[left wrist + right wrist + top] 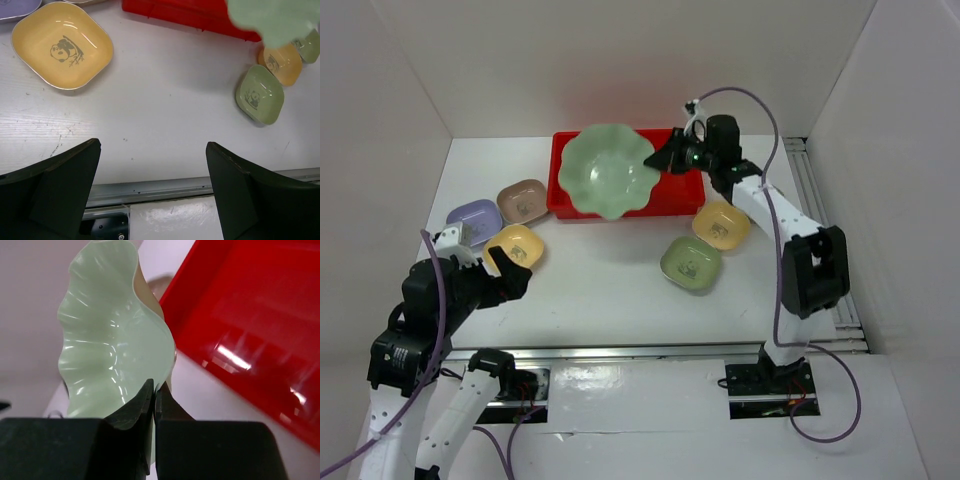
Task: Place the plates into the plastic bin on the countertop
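My right gripper is shut on the rim of the large pale-green scalloped plate and holds it above the red plastic bin. In the right wrist view the plate stands tilted on edge between the fingers, with the bin to its right. My left gripper is open and empty above the white countertop, near a yellow plate. The left wrist view shows that yellow plate ahead at left.
A lavender plate and a tan-pink plate lie left of the bin. A second yellow plate and a green plate lie at the bin's right front. White walls enclose the table.
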`<state>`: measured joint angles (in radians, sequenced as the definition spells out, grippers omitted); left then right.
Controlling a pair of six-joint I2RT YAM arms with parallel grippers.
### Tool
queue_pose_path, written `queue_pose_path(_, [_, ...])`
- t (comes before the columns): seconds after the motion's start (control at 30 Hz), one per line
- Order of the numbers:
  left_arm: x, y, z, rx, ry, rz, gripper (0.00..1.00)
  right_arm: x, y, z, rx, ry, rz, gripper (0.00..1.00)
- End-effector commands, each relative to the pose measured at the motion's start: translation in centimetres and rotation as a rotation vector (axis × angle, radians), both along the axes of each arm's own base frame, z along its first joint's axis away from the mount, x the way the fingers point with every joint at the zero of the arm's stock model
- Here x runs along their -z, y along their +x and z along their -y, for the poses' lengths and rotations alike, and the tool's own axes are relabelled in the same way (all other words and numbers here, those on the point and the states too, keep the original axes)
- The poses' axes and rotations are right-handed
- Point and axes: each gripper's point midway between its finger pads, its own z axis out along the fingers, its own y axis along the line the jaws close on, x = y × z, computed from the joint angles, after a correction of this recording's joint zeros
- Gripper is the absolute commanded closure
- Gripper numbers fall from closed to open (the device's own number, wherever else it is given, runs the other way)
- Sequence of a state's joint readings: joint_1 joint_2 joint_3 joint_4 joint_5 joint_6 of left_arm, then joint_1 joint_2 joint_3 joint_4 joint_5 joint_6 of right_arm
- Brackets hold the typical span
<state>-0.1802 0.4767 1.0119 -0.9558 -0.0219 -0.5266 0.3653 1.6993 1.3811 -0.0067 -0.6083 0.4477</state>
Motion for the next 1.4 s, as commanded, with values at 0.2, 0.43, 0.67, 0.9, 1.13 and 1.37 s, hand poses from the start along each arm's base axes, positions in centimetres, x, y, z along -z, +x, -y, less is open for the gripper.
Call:
queue_pose_path(0.2, [-0.6, 0.8, 0.8, 0.037, -0.013, 0.037, 0.0, 0.9, 15.2, 3.0, 0.274, 0.117, 0.011, 1.0])
queue_pose_path(0.43, [-0.3, 0.8, 0.8, 0.036, -0.016, 0.027, 0.0, 7.8, 20.3, 4.7, 0.339, 0.132, -0.132, 1.0])
queue_pose_path(0.67, [-0.1, 1.0, 0.8, 0.036, -0.014, 0.018, 0.0, 10.0, 21.5, 4.8, 0.36, 0.111, -0.147, 1.0])
queue_pose_path(0.9, [0.0, 1.1, 0.8, 0.036, -0.013, 0.009, 0.0, 10.9, 21.1, 4.3, 0.311, 0.101, -0.156, 0.91])
queue_pose_path(1.13, [0.0, 1.1, 0.8, 0.036, -0.013, 0.009, 0.0, 12.7, 19.7, 4.1, 0.296, 0.056, -0.19, 0.91])
queue_pose_path(1.37, [0.0, 1.1, 0.8, 0.036, -0.013, 0.009, 0.0, 13.0, 18.2, 3.7, 0.276, 0.045, -0.203, 0.88])
